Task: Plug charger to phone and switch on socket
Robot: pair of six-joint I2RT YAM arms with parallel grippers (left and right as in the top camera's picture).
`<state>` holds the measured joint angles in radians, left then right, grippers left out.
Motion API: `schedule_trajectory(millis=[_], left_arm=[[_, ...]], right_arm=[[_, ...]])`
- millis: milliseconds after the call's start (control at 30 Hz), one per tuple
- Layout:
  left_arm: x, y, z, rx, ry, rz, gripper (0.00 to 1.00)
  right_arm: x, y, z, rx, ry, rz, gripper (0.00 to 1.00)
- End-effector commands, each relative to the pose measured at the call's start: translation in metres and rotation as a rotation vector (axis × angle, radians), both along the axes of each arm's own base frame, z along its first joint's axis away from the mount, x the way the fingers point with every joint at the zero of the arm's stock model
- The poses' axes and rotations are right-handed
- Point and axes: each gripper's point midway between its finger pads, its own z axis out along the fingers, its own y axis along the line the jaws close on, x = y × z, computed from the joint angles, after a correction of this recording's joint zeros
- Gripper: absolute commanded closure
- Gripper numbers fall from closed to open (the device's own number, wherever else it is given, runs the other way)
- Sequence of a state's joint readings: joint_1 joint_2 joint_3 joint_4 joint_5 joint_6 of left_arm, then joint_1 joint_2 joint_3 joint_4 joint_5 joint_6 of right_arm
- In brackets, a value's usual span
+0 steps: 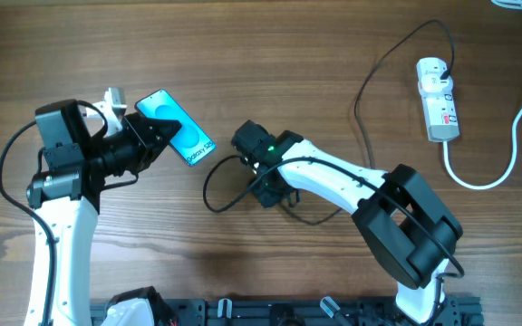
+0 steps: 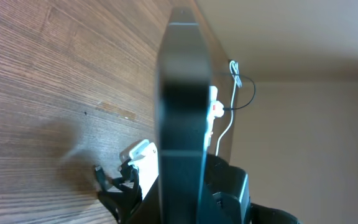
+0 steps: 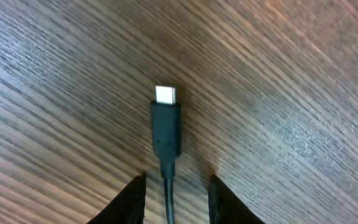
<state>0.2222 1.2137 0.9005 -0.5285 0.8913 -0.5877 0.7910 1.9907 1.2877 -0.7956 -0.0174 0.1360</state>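
My left gripper (image 1: 155, 129) is shut on the phone (image 1: 181, 131) and holds it tilted above the table, cyan screen up. In the left wrist view the phone (image 2: 182, 106) shows edge-on as a dark slab in that gripper (image 2: 185, 211). The charger, a thin black cable (image 1: 370, 77), runs from the socket (image 1: 438, 100) at the far right, passes under the right arm and loops back to my right gripper (image 1: 246, 139). In the right wrist view its metal-tipped connector (image 3: 166, 124) points forward, and my right gripper (image 3: 178, 193) is open with its fingers either side of the cable.
A thick white lead (image 1: 515, 136) curves from the socket off the far right edge. The cable's loose loop (image 1: 211, 195) lies on the wood by my right gripper. The socket also shows far off in the left wrist view (image 2: 214, 111).
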Motion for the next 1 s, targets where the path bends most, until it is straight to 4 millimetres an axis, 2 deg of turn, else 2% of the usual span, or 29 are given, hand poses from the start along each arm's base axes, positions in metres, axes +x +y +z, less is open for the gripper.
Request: schedule_trajectory(millis=[0, 133, 167, 200, 233, 333, 400, 467, 533, 600, 700, 733, 800, 867, 900, 967], left_arm=[[0.0, 0.005, 0.01, 0.003, -0.049, -0.011, 0.95], [-0.001, 0.033, 0.004, -0.004, -0.009, 0.08, 0.95], [-0.004, 0.038, 0.002, 0.01, -0.009, 0.081, 0.96], [-0.006, 0.039, 0.0, 0.011, -0.002, 0.082, 0.96], [-0.006, 0.039, 0.0, 0.01, 0.001, 0.083, 0.96], [-0.006, 0.039, 0.0, 0.009, 0.002, 0.083, 0.96], [-0.007, 0.039, -0.001, 0.008, 0.008, 0.083, 0.96], [-0.007, 0.039, -0.001, 0.007, 0.008, 0.083, 0.96], [-0.007, 0.039, -0.001, 0.007, 0.008, 0.083, 0.96], [-0.008, 0.035, 0.002, -0.012, -0.004, 0.063, 0.96], [-0.017, 0.011, 0.033, -0.109, -0.172, -0.12, 0.96], [-0.021, 0.002, 0.051, -0.17, -0.252, -0.197, 0.96], [-0.031, -0.017, 0.077, -0.238, -0.379, -0.342, 0.96], [-0.036, -0.034, 0.081, -0.244, -0.409, -0.418, 0.96], [-0.041, -0.052, 0.084, -0.241, -0.436, -0.486, 0.96], [-0.047, -0.073, 0.09, -0.229, -0.498, -0.577, 0.96]], right_arm=[[0.003, 0.008, -0.002, 0.024, -0.002, 0.033, 0.67], [-0.002, 0.011, -0.005, 0.042, 0.029, 0.036, 0.68], [-0.005, 0.008, -0.012, 0.027, 0.045, 0.035, 0.72], [-0.011, 0.006, -0.023, 0.013, 0.08, 0.036, 0.85], [-0.016, 0.004, -0.03, 0.0, 0.102, 0.037, 0.93], [-0.014, 0.005, -0.033, 0.001, 0.101, 0.034, 0.96], [-0.003, 0.014, -0.014, 0.043, 0.058, 0.036, 0.95], [0.007, 0.025, 0.044, 0.147, -0.052, 0.06, 0.95], [0.002, 0.025, 0.116, 0.268, -0.154, 0.076, 0.95], [-0.016, 0.013, 0.16, 0.33, -0.18, 0.083, 0.95], [-0.053, 0.003, 0.212, 0.467, -0.162, 0.121, 0.95], [-0.079, 0.004, 0.234, 0.571, -0.111, 0.16, 0.95], [-0.098, -0.002, 0.245, 0.607, -0.064, 0.171, 0.95], [-0.105, -0.008, 0.24, 0.582, -0.024, 0.147, 0.95], [-0.111, -0.003, 0.245, 0.622, 0.005, 0.167, 0.95], [-0.112, 0.0, 0.246, 0.638, 0.012, 0.169, 0.95]])
